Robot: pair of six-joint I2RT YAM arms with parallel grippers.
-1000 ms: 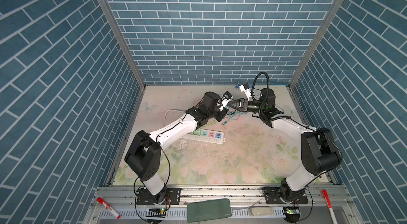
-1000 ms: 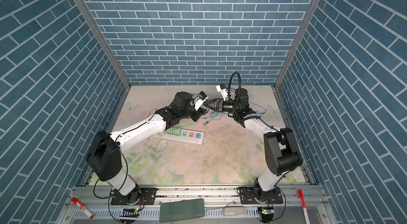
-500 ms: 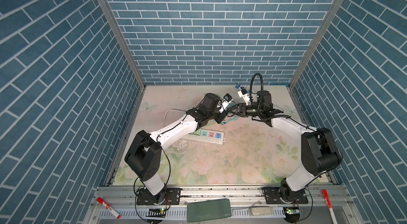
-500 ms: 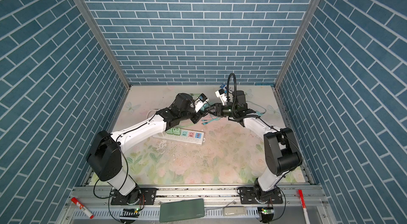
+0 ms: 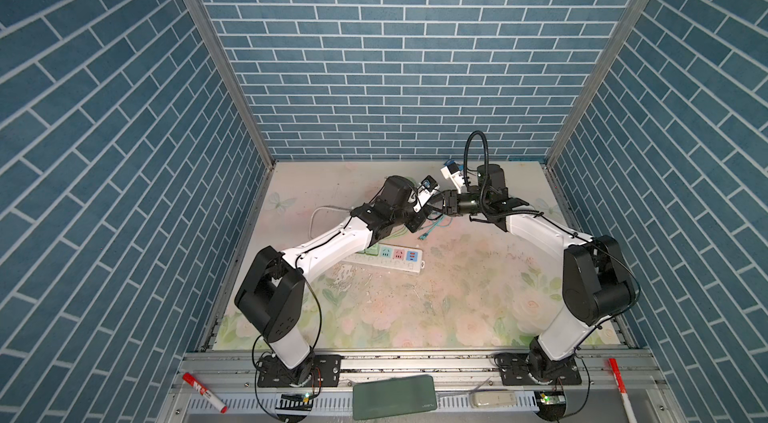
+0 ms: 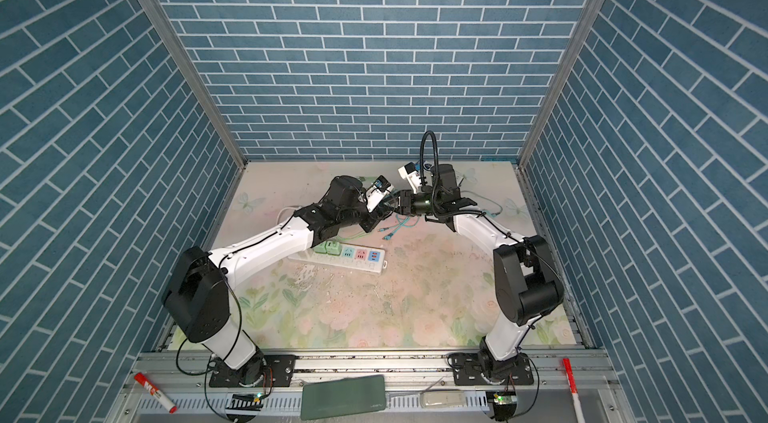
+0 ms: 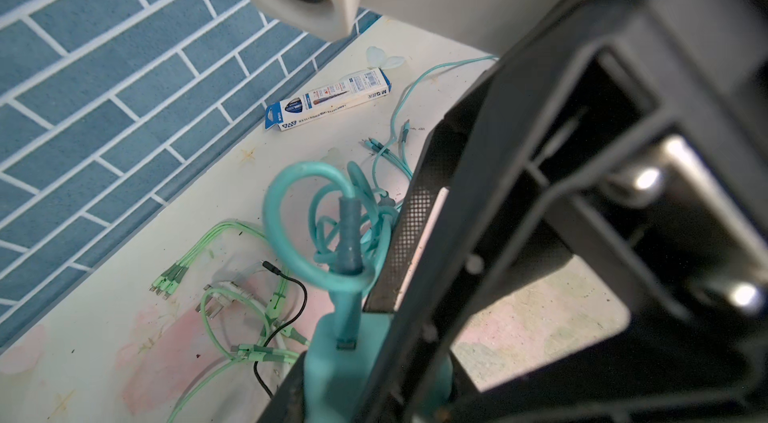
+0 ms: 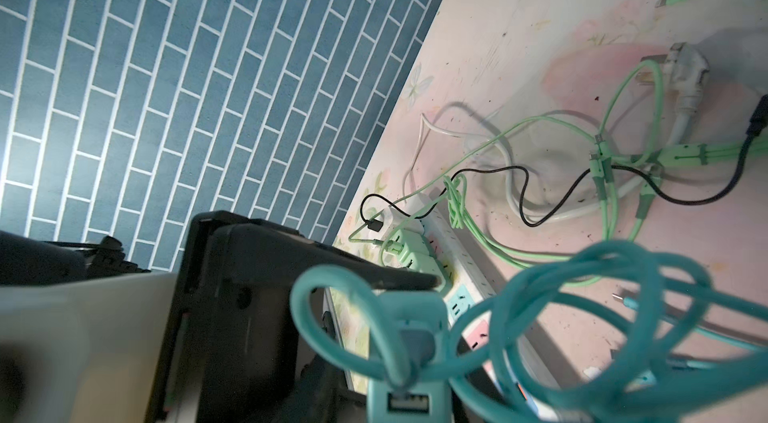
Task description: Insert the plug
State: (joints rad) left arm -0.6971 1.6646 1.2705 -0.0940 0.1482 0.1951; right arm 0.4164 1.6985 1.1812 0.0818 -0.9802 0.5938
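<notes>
A teal plug [image 7: 332,362] [image 8: 401,358] with a USB port hangs above the table at the back middle, where both arms meet. My left gripper [image 5: 430,209] [image 6: 383,209] [image 7: 349,392] is shut on its body. My right gripper [image 5: 444,207] [image 6: 398,209] [image 8: 401,394] comes from the opposite side, its jaws closed against the same plug. A teal cable [image 7: 291,209] [image 8: 582,275] loops out of the plug, and its end trails on the table. The white power strip [image 5: 390,261] [image 6: 353,261] [image 8: 461,275] lies flat below, towards the front.
Two green adapters [image 5: 372,250] [image 6: 326,248] sit in the strip's left sockets. Green cables [image 7: 232,275], a black cable [image 8: 540,192] and a white plug [image 8: 681,71] lie tangled behind it. A pen box [image 7: 328,103] lies by the back wall. Brick walls close three sides.
My right gripper has turned a little beside the left gripper and its jaws have narrowed onto the plug. The left arm has hardly moved.
</notes>
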